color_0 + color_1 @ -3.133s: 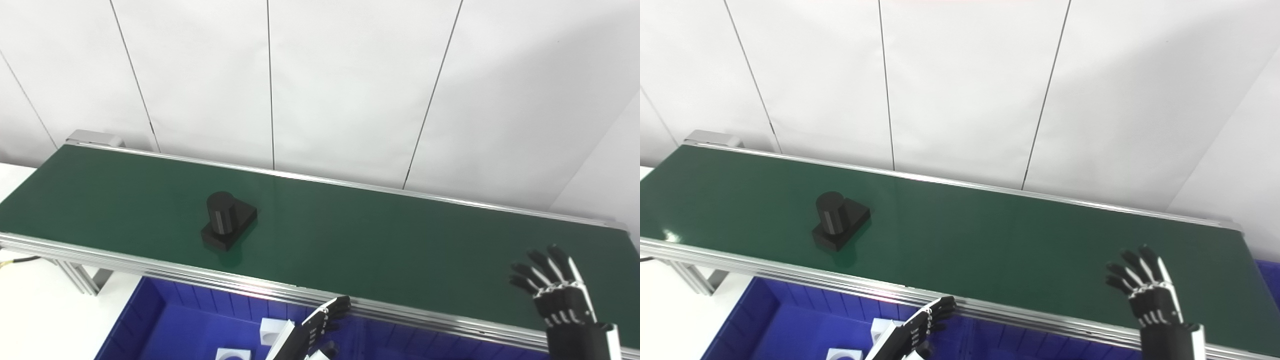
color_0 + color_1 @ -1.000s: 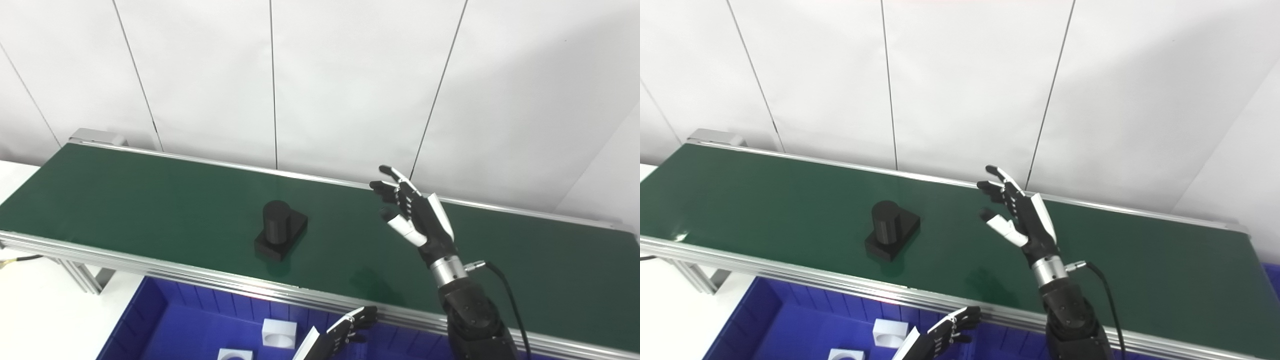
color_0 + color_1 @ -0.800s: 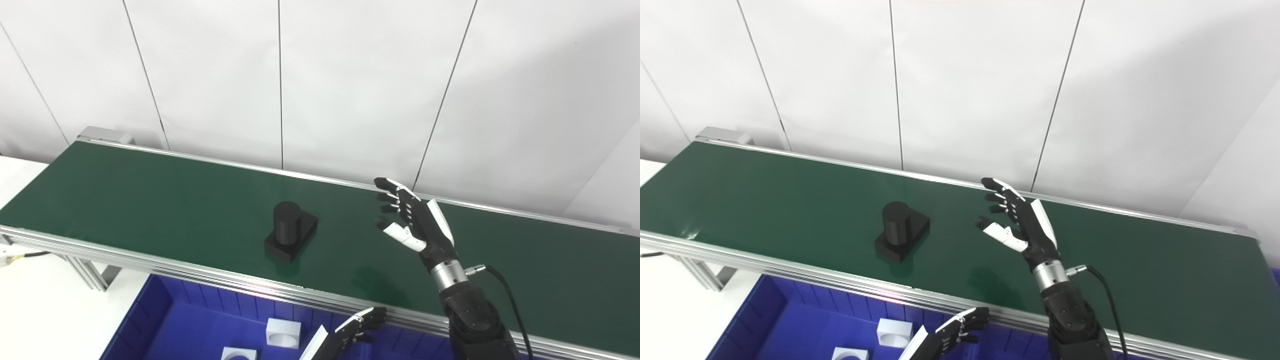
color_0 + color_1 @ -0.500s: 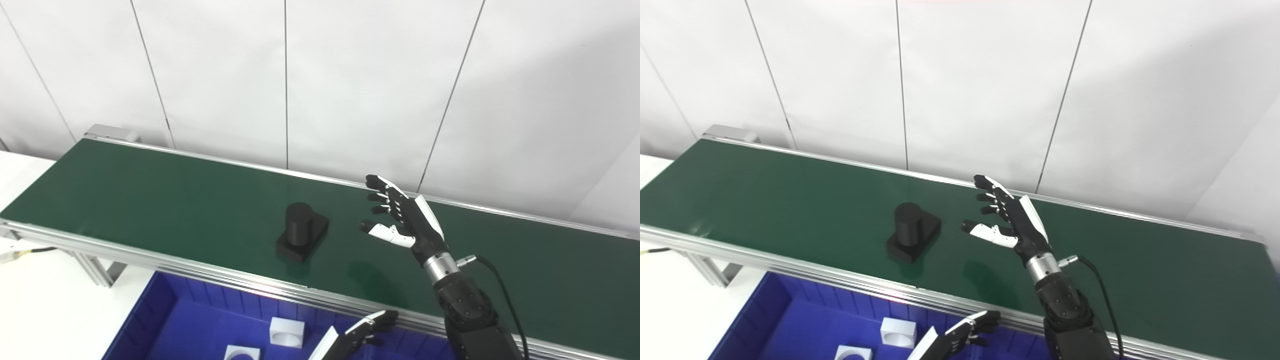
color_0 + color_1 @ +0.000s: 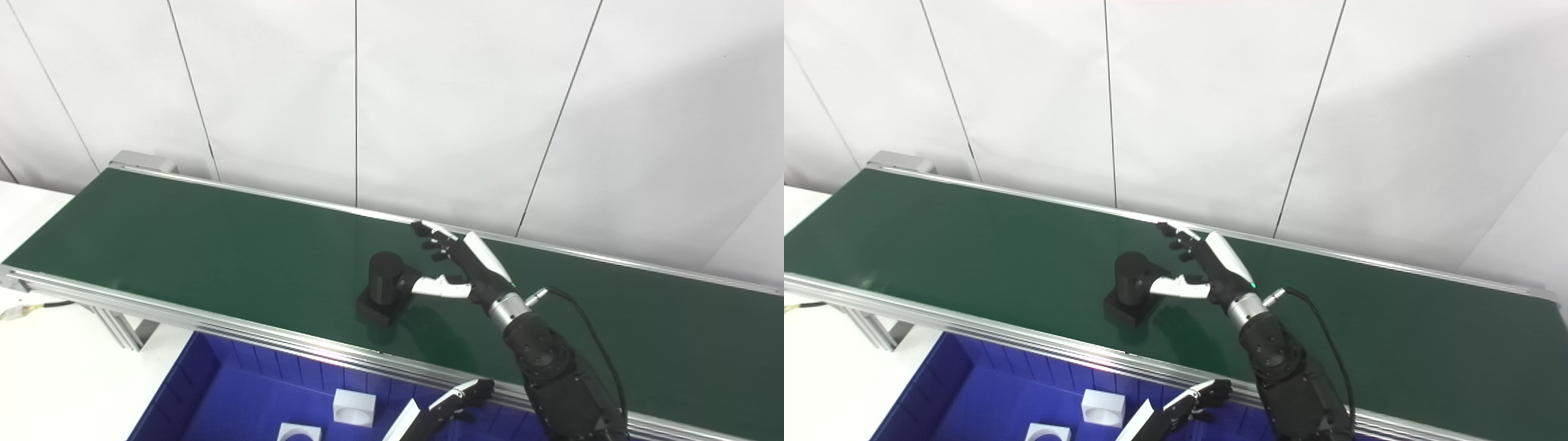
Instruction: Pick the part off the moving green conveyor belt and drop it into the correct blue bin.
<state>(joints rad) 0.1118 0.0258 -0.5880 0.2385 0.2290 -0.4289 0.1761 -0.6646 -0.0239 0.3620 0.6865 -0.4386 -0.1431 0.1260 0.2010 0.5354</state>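
Reaching w/ open right hand [image 5: 468,269] beside black part [image 5: 384,294].

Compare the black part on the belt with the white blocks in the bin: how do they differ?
The black part is dark, with an upright cylinder on a square base; the white blocks are pale and low, each with a round recess on top. The part sits on the green belt beside the right hand; the blocks lie in the blue bin.

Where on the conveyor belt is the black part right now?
The black part stands mid-belt, nearer the front rail of the green conveyor belt, right beside the open right hand.
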